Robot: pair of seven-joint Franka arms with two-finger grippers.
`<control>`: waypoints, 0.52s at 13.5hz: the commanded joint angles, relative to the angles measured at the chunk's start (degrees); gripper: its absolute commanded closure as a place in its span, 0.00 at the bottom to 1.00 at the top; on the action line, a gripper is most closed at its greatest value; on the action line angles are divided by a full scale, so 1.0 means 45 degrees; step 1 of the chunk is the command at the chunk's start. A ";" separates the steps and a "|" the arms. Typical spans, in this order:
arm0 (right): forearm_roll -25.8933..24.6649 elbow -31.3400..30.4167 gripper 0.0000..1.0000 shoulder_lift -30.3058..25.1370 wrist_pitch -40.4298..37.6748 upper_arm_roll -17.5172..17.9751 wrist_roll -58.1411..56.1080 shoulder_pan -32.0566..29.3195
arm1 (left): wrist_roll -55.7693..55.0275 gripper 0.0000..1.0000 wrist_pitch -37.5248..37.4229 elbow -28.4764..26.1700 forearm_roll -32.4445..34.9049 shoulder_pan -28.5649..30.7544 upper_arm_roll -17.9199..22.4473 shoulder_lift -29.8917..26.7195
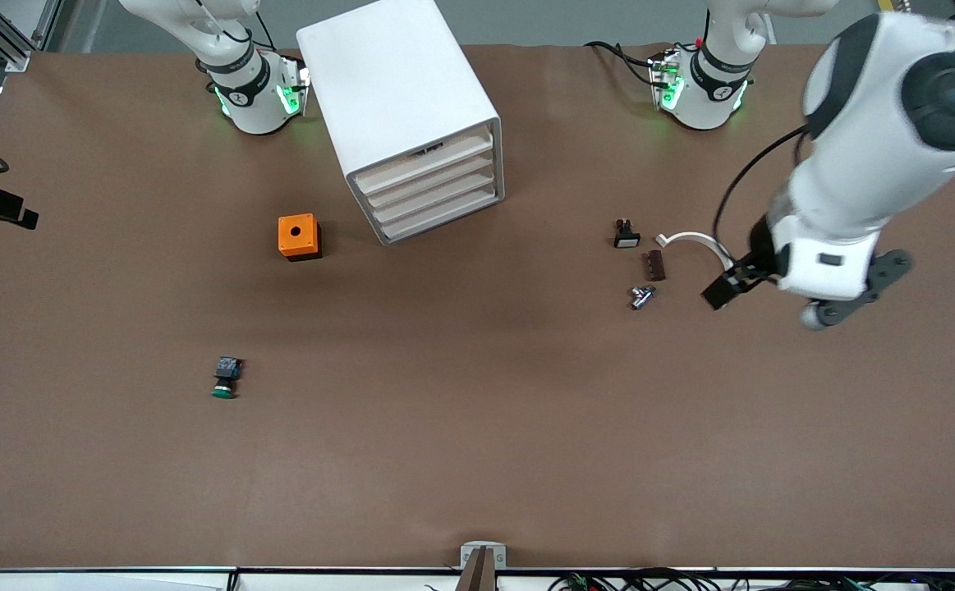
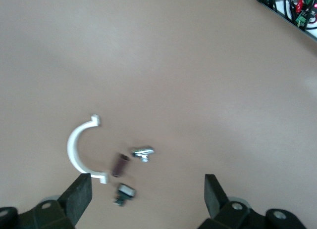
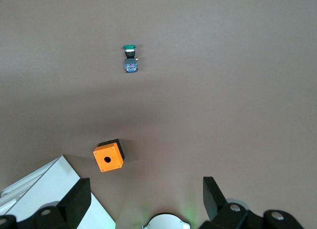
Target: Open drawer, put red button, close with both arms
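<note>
The white cabinet [image 1: 399, 82] stands between the arm bases, and its four drawers [image 1: 436, 193] are all shut; the top front has a dark slit. Its corner also shows in the right wrist view [image 3: 49, 189]. The red button is not in view. My left gripper [image 1: 723, 289] is open and empty, in the air beside a group of small parts toward the left arm's end; the left wrist view shows it [image 2: 147, 184] over them. My right gripper [image 3: 146, 187] is open and empty, high over the table near the right arm's base [image 1: 251, 94]; its fingers show at the far left edge of the front view.
An orange box with a round hole [image 1: 299, 236] [image 3: 108, 156] sits beside the cabinet. A green-capped button [image 1: 225, 379] [image 3: 131, 58] lies nearer the camera. The small parts are a white curved clip [image 1: 695, 240] [image 2: 77, 150], a brown piece [image 1: 654, 265], a silver piece [image 1: 642, 296] and a white-capped button [image 1: 626, 235].
</note>
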 commanded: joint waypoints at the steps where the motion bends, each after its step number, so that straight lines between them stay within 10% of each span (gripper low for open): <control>1: -0.0265 -0.0274 0.00 -0.0521 0.0003 0.0022 0.0150 0.0175 | 0.1338 0.00 -0.0469 -0.0309 0.0193 0.0607 -0.0142 -0.0886; 7: -0.0440 -0.1422 0.00 -0.1279 0.0216 0.0022 0.0189 0.0467 | 0.4966 0.00 -0.1893 -0.0543 -0.0001 0.2033 -0.0161 -0.2039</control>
